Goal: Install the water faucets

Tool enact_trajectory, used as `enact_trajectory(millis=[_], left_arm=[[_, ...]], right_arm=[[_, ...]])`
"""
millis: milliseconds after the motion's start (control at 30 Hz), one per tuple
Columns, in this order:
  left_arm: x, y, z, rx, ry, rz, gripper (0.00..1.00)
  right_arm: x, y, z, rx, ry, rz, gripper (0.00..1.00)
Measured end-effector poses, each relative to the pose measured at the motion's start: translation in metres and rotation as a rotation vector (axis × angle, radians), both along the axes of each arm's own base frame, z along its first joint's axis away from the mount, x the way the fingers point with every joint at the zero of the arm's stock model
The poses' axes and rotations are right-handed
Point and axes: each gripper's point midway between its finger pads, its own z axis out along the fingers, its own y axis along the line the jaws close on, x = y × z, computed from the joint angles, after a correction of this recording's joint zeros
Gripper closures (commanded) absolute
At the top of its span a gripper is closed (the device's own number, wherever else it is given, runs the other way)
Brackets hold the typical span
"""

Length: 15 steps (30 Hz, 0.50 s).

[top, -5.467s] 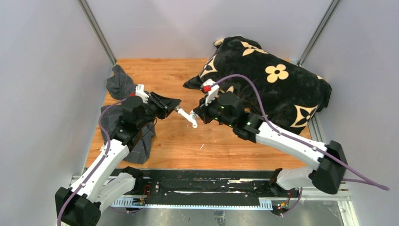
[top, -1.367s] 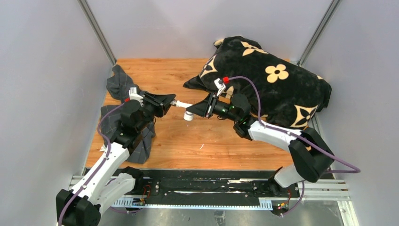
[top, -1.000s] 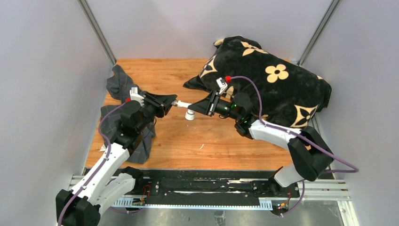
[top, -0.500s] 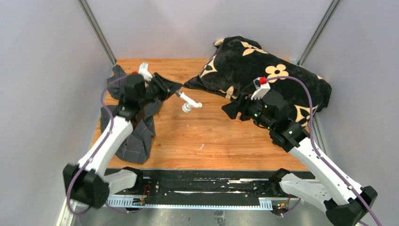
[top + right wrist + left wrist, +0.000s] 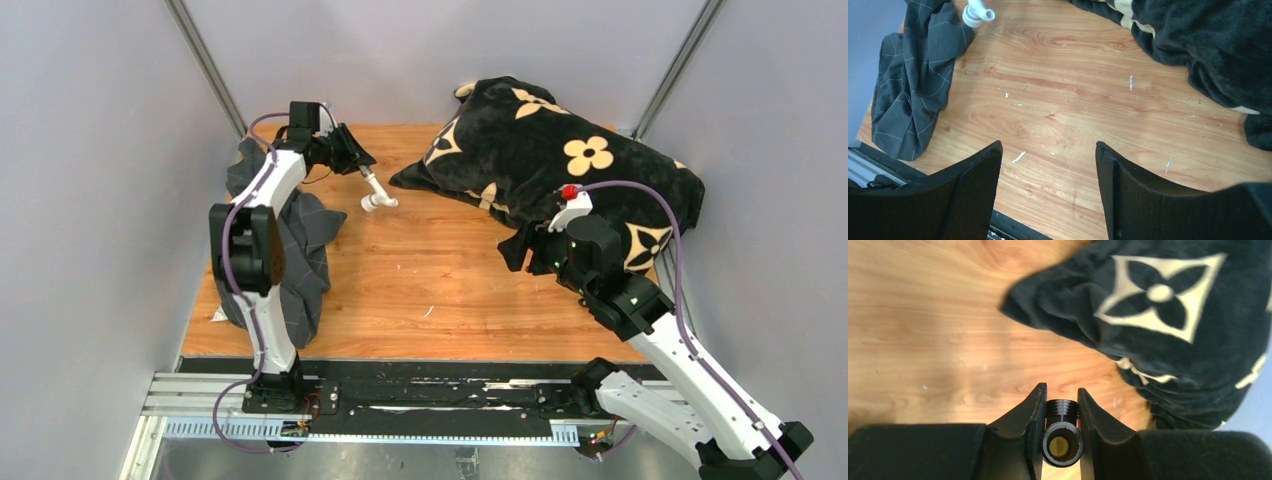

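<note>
The water faucet (image 5: 378,200), a white elbow-shaped body on a thin stem, hangs above the back left of the wooden table, just off the edge of the cloth. My left gripper (image 5: 356,164) is shut on its stem end. In the left wrist view the jaws clamp a dark threaded round end of the faucet (image 5: 1062,440), left gripper (image 5: 1061,395). My right gripper (image 5: 517,250) is open and holds nothing, high at the right beside the cushion. In the right wrist view the right gripper (image 5: 1048,150) hangs over bare wood, with the faucet (image 5: 975,12) far off at the top left.
A grey checked cloth (image 5: 300,235) lies crumpled along the table's left edge. A big black flowered cushion (image 5: 560,150) fills the back right. The wooden table (image 5: 430,290) ends at a black rail along the front. Grey walls close in on both sides.
My right gripper opened, let go of the faucet and drew back to the right. My left arm swung to the back left, carrying the faucet with it.
</note>
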Motion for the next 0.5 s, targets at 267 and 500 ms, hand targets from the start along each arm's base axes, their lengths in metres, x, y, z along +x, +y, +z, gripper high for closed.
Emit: enact_trajectory(millis=[267, 500], left_arm=[[0.059, 0.018, -0.088, 0.027, 0.156, -0.034, 0.43], [0.073, 0.032, -0.086, 0.058, 0.168, -0.02, 0.02]], right_arm=[[-0.006, -0.006, -0.006, -0.014, 0.011, -0.006, 0.32], [-0.011, -0.013, -0.013, -0.033, 0.027, -0.022, 0.31]])
